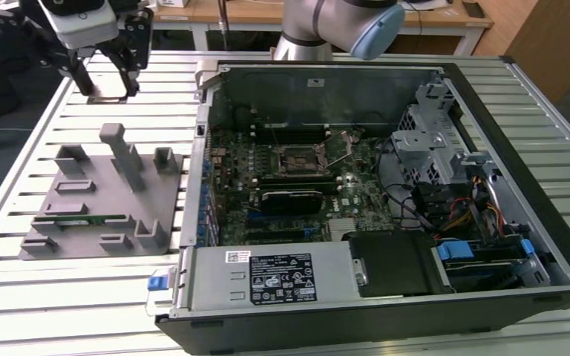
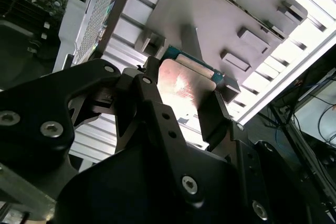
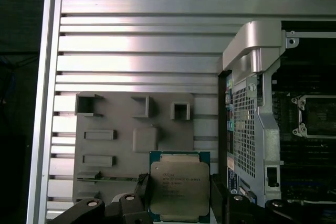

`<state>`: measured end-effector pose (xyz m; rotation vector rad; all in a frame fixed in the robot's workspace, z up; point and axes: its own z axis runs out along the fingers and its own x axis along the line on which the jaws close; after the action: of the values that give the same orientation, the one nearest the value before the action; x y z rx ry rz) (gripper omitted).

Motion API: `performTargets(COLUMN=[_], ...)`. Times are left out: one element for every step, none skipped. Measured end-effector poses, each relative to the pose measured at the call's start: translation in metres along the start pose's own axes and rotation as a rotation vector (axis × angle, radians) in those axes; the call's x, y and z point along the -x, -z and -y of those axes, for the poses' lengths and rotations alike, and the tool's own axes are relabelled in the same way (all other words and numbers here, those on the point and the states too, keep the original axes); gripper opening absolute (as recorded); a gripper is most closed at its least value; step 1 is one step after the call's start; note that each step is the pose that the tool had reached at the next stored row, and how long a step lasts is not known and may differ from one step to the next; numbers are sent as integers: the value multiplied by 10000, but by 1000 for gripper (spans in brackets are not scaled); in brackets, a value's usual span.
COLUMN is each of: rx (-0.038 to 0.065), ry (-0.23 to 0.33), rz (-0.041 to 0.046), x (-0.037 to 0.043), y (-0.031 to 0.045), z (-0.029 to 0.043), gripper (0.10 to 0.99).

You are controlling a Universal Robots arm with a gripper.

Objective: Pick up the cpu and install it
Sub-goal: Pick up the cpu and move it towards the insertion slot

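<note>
The cpu point(image 3: 178, 187) is clamped by two opposite edges between the fingers point(image 3: 140, 184) of the gripper point(image 2: 184, 87), which is closed only as far as the chip's width allows. The chip is held raised above the plate point(image 3: 121, 150) and does not touch it.

The step in hand is judged to be the carrying from the plate to the socket point(image 1: 300, 158), which lies well apart from the plate, inside the case point(image 3: 252, 51). To do this well, the chip should be carried level, gripped by the rim alone, and high enough that the plate's posts and the case wall are cleared.

The cpu lies flat, with the metal top turned up toward the wrist. It is almost square. The slightly longer side seems to run along the fingers, and its edges are lined up with the plate's edges.
</note>
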<state>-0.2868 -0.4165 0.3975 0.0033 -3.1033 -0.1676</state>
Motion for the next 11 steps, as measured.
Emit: performTargets(rx=[0,-1,0,0,-1,0,0,0,0,0,-1], ry=[0,0,0,0,0,0,0,0,1,1,0], rz=[0,-1,0,-1,-1,0,0,0,0,0,0], x=[12,25,38,50,61,72,87,105,125,145,167], y=[0,1,0,1,1,1,1,2,2,1,2], z=[0,0,0,0,0,0,0,0,0,0,0], gripper=[541,541,541,541,541,541,541,541,541,541,541])
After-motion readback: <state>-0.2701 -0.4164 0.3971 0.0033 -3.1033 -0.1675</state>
